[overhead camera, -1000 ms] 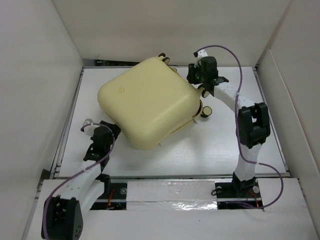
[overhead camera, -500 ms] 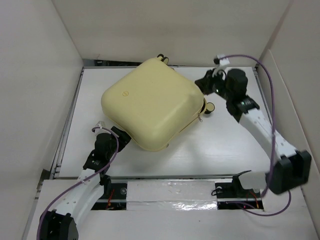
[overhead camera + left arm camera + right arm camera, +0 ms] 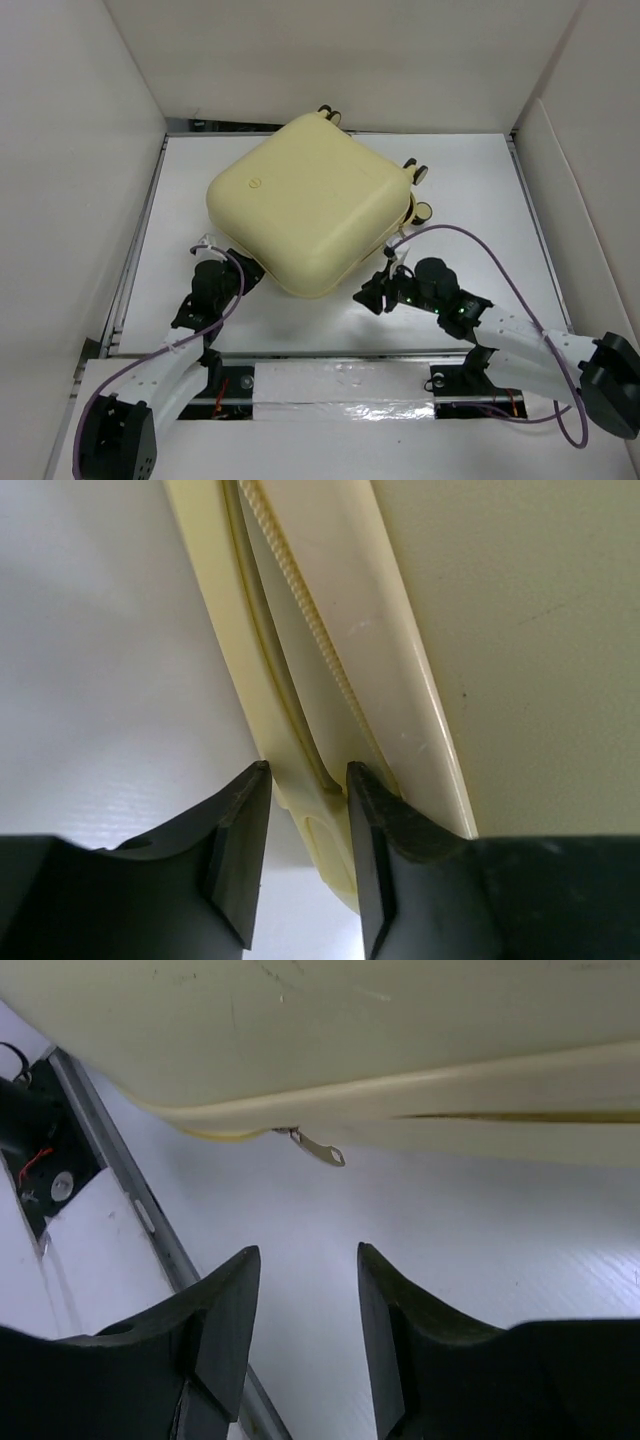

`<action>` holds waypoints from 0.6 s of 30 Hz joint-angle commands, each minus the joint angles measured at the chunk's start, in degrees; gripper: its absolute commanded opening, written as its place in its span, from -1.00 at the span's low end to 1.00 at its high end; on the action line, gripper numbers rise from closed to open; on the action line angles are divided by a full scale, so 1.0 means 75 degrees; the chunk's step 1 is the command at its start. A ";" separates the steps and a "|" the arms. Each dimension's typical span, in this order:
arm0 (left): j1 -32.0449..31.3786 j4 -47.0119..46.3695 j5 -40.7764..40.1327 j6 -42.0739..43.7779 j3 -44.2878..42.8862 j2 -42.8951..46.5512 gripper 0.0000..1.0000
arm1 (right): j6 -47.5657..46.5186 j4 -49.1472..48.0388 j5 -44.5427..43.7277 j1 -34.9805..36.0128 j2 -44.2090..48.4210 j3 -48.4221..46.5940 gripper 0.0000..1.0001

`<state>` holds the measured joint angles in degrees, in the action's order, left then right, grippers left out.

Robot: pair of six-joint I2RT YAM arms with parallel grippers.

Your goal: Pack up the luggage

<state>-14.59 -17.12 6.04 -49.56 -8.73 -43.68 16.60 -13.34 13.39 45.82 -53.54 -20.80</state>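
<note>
- Pale-yellow luggage [image 3: 305, 205] lies closed, askew on the bench [image 3: 480, 200].
- We see the left gripper [image 3: 307, 780] clenched on its near-left corner.
- Our right gripper [image 3: 308, 1260] stands released, empty, near the zip pull [image 3: 320, 1148].

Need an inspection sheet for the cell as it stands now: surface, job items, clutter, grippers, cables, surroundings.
Surface: white table, no marks seen.
Job's things: luggage lies flat with the lid down and its wheels toward the far right. Cannot tell if it is zipped. A metal zipper pull hangs from the seam.
Clutter: nothing seen.
Grippers: left gripper straddles the luggage's rim at the near-left edge; cannot tell if it is clamped. Right gripper is open and empty, low over the table by the near corner.
Cables: right purple cable arcs above the table beside the luggage. Left purple cable runs along its arm.
Surroundings: white walls on three sides, foil tape at the near edge.
</note>
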 commanded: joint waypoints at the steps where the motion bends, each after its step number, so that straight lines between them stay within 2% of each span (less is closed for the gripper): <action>1: -0.0140 -0.0950 0.0202 0.0092 -0.0031 -0.0339 -0.41 | -0.0010 -0.1548 -0.1045 0.0078 -0.0395 -0.0274 0.00; 2: -0.0141 -0.1009 0.0167 0.0127 -0.0043 -0.0456 -0.44 | -0.0033 -0.1630 -0.1163 0.0078 -0.0536 -0.0320 0.00; 8: -0.0141 -0.1255 -0.0137 0.0233 -0.0043 -0.0854 -1.00 | 0.0505 -0.1854 -0.2604 -0.0471 -0.0784 -0.0391 -0.05; 14: -0.0211 -0.1736 -0.0044 0.0338 -0.0066 -0.1394 -1.00 | 0.0856 -0.1457 -0.2874 -0.1397 -0.0737 -0.0473 -0.09; 18: -0.0772 -0.1876 -0.0219 0.0385 0.0226 -0.1371 -1.00 | 0.0963 -0.1478 -0.2689 -0.2521 -0.0876 -0.0543 -0.09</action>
<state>-17.08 -29.74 3.49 -50.15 -8.67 -52.93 22.31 -22.06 -5.13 30.70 -59.68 -22.15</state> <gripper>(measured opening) 0.269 0.457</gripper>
